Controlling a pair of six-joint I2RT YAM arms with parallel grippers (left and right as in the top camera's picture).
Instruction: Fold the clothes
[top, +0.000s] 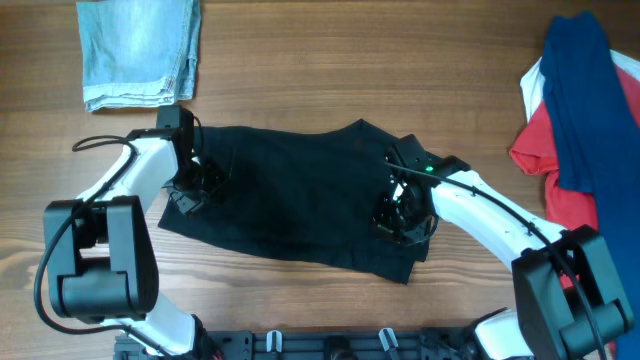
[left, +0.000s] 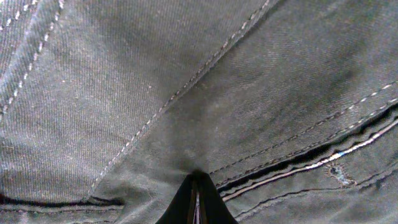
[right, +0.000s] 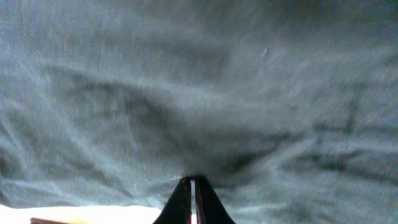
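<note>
Overhead looks straight down at the table (top: 300, 40); both wrist views sit close on the black garment (top: 300, 200).

Both arms reach inward and down, left tool (left: 196, 196) and right tool (right: 191, 193) pinched closed

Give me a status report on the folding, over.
Left gripper and right gripper shut on black shorts, opposite ends. Shorts partly folded. Denim and red-blue pile lie apart.
</note>
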